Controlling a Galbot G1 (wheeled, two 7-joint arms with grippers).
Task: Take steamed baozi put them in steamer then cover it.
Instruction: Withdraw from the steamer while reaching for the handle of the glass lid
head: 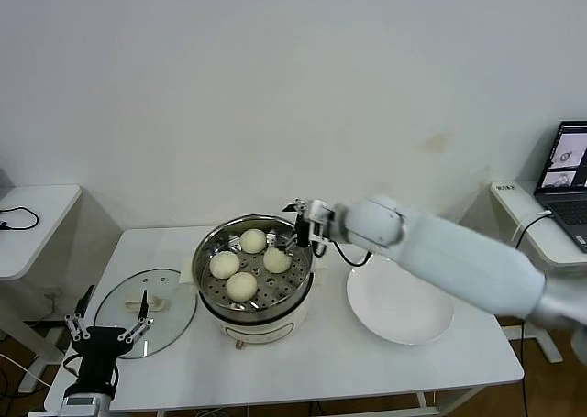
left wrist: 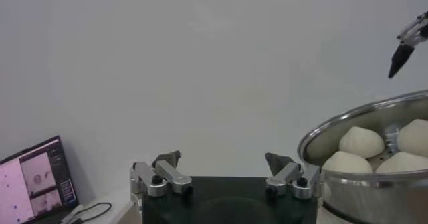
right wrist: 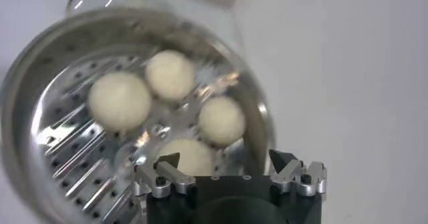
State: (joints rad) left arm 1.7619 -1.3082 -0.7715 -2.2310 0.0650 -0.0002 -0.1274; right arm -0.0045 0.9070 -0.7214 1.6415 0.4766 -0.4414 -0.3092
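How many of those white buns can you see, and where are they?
4, all in the steamer on its perforated tray: bun at the back, bun on the robot's left, bun on its right, bun nearest the front. None seems hidden.

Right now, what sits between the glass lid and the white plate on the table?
In the head view, the steamer stands between the glass lid and the white plate, with four buns on its tray. The right hand hovers open above its rim.

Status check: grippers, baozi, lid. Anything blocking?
Right gripper open, empty, above steamer rim. Left gripper open, over cover on table. Four baozi in tray, plate bare. Nothing blocking.
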